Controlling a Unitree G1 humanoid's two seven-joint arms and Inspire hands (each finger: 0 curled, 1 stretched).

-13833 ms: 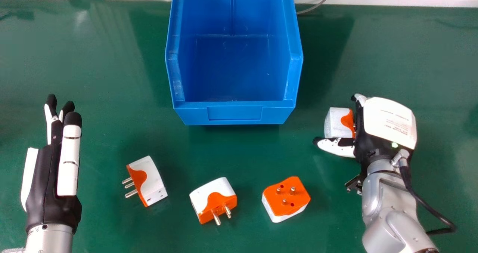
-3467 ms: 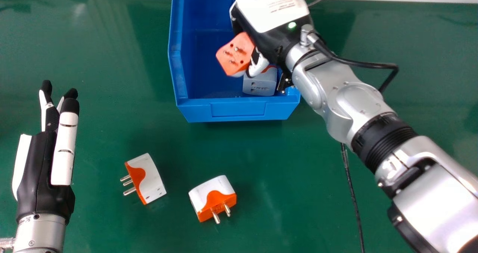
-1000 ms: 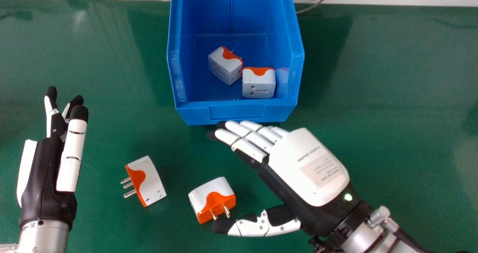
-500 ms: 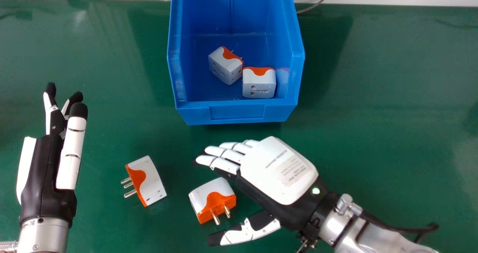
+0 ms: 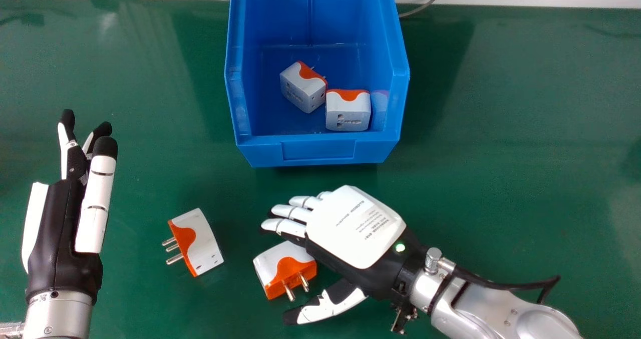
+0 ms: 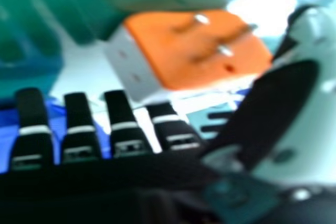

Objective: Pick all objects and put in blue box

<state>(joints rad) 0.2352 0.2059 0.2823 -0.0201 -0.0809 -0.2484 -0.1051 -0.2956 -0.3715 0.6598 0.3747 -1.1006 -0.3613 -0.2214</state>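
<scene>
On the white back of the right robot hand (image 5: pixel 356 234) stand lines of small dark print (image 5: pixel 350 214), apparently too fine to read reliably.

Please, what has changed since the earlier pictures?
Two white-and-orange plastic plug adapters moved from the green table into the blue plastic box. The right robot hand released them and came to a third adapter. This and the fourth adapter stayed.
</scene>
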